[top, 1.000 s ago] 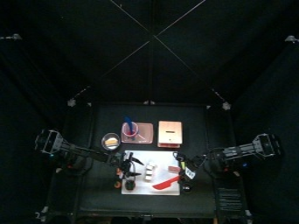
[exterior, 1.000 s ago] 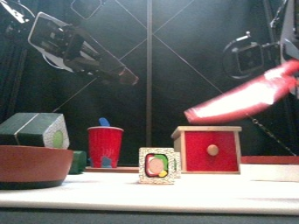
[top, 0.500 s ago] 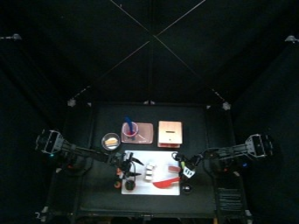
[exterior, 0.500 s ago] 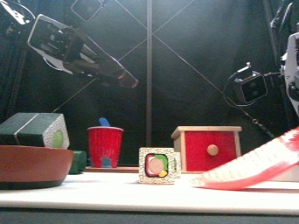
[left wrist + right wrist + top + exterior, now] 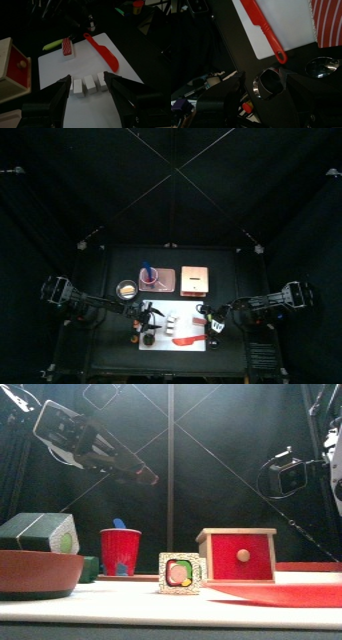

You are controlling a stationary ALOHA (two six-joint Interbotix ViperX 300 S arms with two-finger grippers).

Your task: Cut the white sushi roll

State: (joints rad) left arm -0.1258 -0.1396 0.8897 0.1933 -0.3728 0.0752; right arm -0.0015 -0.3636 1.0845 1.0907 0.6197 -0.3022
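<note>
Low in the left wrist view, the left gripper [image 5: 87, 76] hangs over the white cutting board [image 5: 63, 67] with its jaws spread wide. The white sushi roll [image 5: 89, 86] lies between them at lower centre, unclamped. It shows as four pale blocks side by side, so it looks already divided.

Beyond it, toward upper centre, the red toy knife [image 5: 103, 51] lies flat on the board. A red-and-white striped piece [image 5: 68, 45] sits just to its left.

In the right wrist view, the right gripper [image 5: 264, 80] stands off the board's edge, its jaws apart and empty. The knife's handle end is nearest to it.

If more cutting is needed, the flat knife could skid when regrasped and knock the striped piece. The loose roll pieces could also tip or scatter if the left jaws close off-centre.

In the front view, a red box [image 5: 238, 554] and a red cup [image 5: 120, 550] stand at the back.
</note>
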